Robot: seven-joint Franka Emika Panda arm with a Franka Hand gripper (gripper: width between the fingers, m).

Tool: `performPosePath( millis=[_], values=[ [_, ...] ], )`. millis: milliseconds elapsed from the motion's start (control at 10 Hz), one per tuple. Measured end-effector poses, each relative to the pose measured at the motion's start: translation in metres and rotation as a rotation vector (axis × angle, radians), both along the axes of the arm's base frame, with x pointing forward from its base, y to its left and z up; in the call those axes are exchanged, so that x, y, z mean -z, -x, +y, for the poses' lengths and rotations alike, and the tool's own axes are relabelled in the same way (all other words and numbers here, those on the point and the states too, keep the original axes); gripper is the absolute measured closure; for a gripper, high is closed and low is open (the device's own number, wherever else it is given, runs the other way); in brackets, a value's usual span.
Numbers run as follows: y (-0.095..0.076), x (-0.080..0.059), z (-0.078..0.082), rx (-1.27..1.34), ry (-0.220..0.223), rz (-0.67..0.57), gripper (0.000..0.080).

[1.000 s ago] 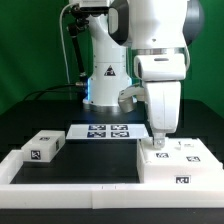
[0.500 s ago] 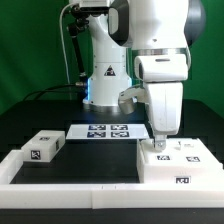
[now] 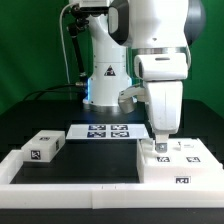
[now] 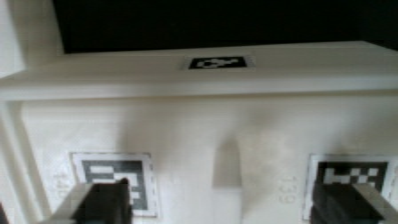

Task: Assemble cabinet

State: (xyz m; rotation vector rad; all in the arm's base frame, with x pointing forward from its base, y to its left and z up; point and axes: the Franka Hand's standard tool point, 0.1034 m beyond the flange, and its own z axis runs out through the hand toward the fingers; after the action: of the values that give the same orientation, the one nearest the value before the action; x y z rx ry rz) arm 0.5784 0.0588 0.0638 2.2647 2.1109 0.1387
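The cabinet body (image 3: 180, 162), a blocky white box with square tags, lies on the table at the exterior view's right. My gripper (image 3: 160, 143) hangs straight down over its back-left part, fingertips at its top face. In the wrist view the gripper (image 4: 231, 205) is open. Its two dark fingers (image 4: 98, 203) stand wide apart over the white top face (image 4: 214, 110), with a tag beside each and a low ridge (image 4: 230, 165) between them. It holds nothing. A smaller white tagged panel (image 3: 45, 147) lies apart at the exterior view's left.
The marker board (image 3: 105, 131) lies flat behind the black mat (image 3: 95, 160). A long white border rail (image 3: 70, 178) runs along the front. The robot's base (image 3: 105, 70) stands at the back, in front of a green backdrop.
The gripper has opened and shifted very slightly toward the front. The left tagged piece of the cabinet body's top has slid slightly the same way.
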Motion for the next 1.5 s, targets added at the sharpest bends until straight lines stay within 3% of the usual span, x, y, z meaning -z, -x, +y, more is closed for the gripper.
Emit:
performPosePath(
  millis=[100, 200, 400, 1100, 1500],
  values=[
    [0.0, -0.002, 0.0, -0.002, 0.001, -0.002, 0.0147],
    [0.001, -0.004, 0.001, -0.002, 0.002, -0.004, 0.0042],
    [0.012, -0.008, 0.001, 0.053, -0.006, -0.018, 0.0008],
    [0.074, -0.026, 0.008, 0.327, -0.034, -0.042, 0.0002],
    [0.079, -0.024, 0.009, 0.397, -0.048, -0.04, 0.0002]
  ],
)
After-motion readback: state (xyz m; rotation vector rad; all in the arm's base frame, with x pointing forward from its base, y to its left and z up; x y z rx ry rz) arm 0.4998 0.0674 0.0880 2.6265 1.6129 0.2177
